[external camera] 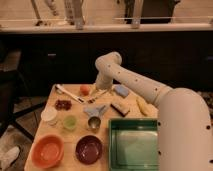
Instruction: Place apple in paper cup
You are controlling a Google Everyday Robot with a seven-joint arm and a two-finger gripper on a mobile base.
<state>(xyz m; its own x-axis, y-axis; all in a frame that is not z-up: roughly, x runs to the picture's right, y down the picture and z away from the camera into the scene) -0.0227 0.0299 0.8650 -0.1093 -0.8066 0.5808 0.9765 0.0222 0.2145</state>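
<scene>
Camera view: the tool (98, 93) is held just right of the apple (85, 89) on the desk (75, 106), its jaws apart. The paper cup (49, 115) is seen nearer, left.

a wooden table (80, 111) is standing before a dark counter (160, 55). 2 bowls are sitting at its near edge, an orange bowl (47, 150) on the left and a dark purple bowl (89, 149) just beside it. a green tray (134, 146) is lying to their right. a pale green cup (70, 122) and a small metal cup (93, 123) are standing side by side behind the bowls. a dark red berry cluster (63, 104), a banana (142, 106) and a blue sponge (121, 90) are lying farther back.
</scene>
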